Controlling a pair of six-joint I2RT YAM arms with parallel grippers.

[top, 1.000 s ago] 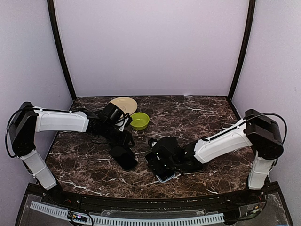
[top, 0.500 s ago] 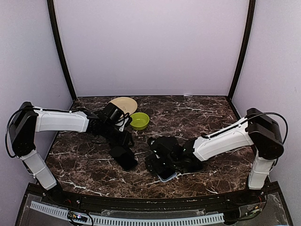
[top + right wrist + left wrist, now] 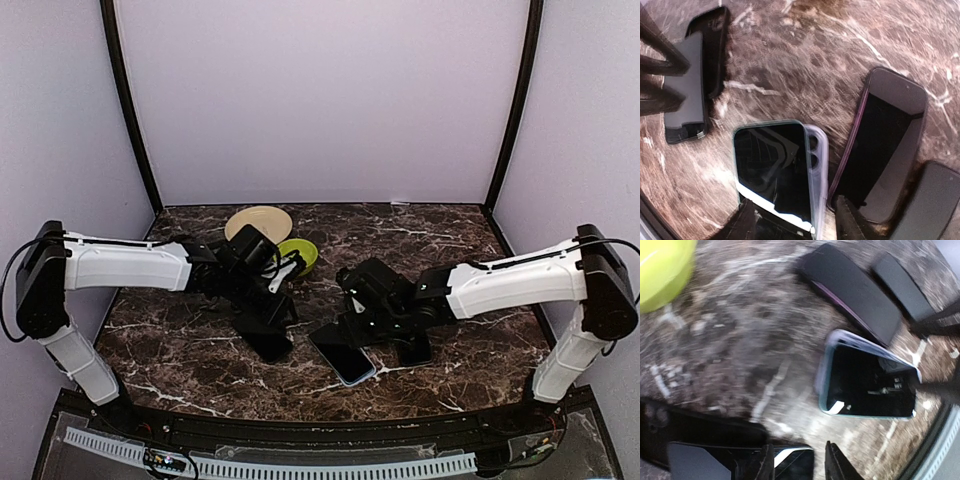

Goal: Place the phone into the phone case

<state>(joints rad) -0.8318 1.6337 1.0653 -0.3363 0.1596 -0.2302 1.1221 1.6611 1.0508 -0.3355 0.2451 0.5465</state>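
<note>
The phone lies screen-up and askew on the pale lavender phone case; the case's edge and camera cutout stick out along one side. My right gripper is open, its fingers straddling the near end of phone and case without touching the case's side. From above, the right gripper hovers just behind the phone. My left gripper is open over another black phone; in the left wrist view only that phone's corner reaches between the left gripper's fingers. The cased phone lies ahead of them.
A purple-edged phone lies right beside the case, with another dark phone past it. A green bowl and a cream plate stand behind the left gripper. The table's front edge runs close to the cased phone.
My right gripper has lifted back and to the right off the phone and case, which now show in full. Its jaws opened wide, then narrowed. The left gripper shifted slightly right.
</note>
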